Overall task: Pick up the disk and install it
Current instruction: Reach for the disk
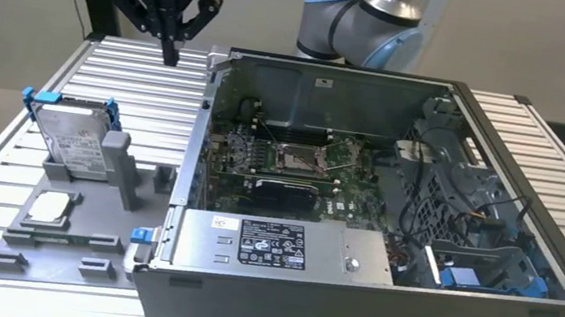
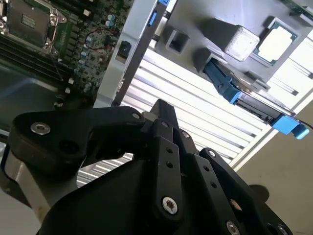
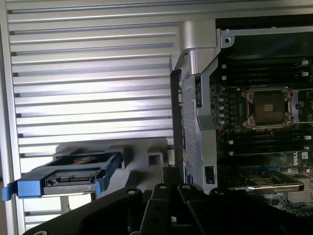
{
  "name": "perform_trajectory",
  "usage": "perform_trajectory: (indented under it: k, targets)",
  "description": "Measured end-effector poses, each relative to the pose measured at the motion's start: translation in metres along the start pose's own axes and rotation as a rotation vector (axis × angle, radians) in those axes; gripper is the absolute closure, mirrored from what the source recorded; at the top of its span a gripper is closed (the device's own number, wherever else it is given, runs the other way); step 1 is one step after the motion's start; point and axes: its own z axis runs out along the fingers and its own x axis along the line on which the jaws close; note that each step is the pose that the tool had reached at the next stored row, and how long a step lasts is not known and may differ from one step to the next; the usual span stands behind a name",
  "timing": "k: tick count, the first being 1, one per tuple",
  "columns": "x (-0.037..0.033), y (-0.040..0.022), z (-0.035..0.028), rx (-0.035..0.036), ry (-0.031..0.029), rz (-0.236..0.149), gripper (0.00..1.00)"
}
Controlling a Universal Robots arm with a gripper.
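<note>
The disk (image 1: 75, 136) is a silver-grey drive with a white label in a blue bracket. It stands upright in a grey holder (image 1: 90, 207) at the exterior view's left. Both wrist views show it edge-on, in the first (image 3: 68, 177) and in the second (image 2: 254, 100). My gripper (image 1: 171, 52) hangs high over the slatted table behind the disk, well apart from it and beside the case's back corner. Its black fingers (image 2: 164, 110) are pressed together with nothing between them, and their tips (image 3: 169, 177) point down at the table.
An open computer case (image 1: 384, 221) with motherboard and CPU socket (image 1: 305, 157) takes up the middle and the exterior view's right. A blue drive bay (image 1: 475, 274) sits at its front right. A small square CPU chip (image 1: 52, 206) lies on the grey holder. Bare slatted table (image 1: 129, 81) lies under the gripper.
</note>
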Motion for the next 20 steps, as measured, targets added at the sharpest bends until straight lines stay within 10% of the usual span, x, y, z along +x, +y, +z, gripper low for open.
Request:
perform_trajectory:
  k: [20]
  targets:
    - [0.018, -0.0006, -0.0003, 0.0, 0.0, 0.0, 1.0]
